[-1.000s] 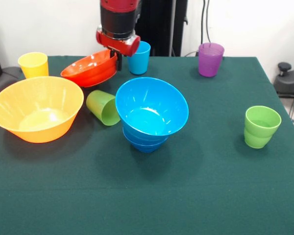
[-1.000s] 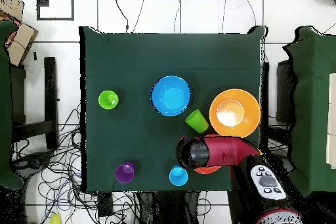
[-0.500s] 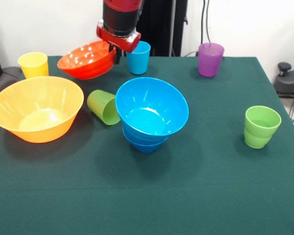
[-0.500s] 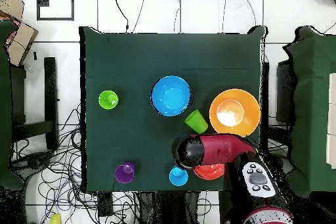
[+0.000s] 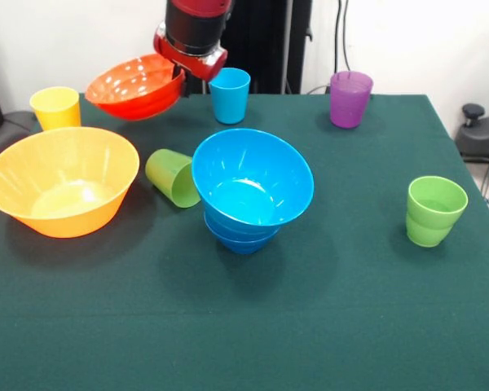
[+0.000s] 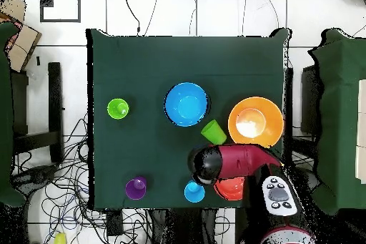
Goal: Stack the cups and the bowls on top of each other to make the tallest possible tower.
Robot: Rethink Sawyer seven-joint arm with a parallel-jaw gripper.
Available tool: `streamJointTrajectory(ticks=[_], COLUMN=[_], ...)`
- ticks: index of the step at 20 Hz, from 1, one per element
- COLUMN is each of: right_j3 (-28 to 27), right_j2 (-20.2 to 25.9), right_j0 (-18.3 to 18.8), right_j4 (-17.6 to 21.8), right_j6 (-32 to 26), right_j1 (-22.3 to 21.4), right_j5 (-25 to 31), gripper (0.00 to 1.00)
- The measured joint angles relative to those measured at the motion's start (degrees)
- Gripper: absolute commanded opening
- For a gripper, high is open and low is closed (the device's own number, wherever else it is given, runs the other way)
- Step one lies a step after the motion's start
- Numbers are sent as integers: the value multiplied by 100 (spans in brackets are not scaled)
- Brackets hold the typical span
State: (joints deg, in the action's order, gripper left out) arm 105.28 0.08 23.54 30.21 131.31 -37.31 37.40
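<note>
The green-clothed table carries everything except one bowl. Largest on it is the yellow-orange bowl, upright and empty near one side; next is the tower, a big light blue bowl nested on smaller blue ones at the middle. The orange-red bowl has risen clear of the table over the last second, tilted with its mouth towards the front camera, and has drifted outward towards the yellow cup. The tool is clamped on its rim (the fingers themselves show below the red wrist). In the overhead view the arm covers most of the orange-red bowl. That lift suggests the pick has succeeded, so the carry to a stack looks like the step in hand; the bowl would likely need levelling before release. Smaller things stay put: a green cup lying on its side between the yellow-orange bowl and the tower, an upright green cup well apart, the purple cup and the light blue cup at the far edge.
</note>
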Motion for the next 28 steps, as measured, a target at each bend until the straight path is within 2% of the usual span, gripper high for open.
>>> streamJointTrajectory(ticks=[8,28], right_j3=[-220,-1274], right_j2=[-34,-34], right_j0=[-69,-471], right_j4=[-201,-638], right_j6=[0,0], right_j1=[-141,-254], right_j5=[359,1744], gripper=[0,0])
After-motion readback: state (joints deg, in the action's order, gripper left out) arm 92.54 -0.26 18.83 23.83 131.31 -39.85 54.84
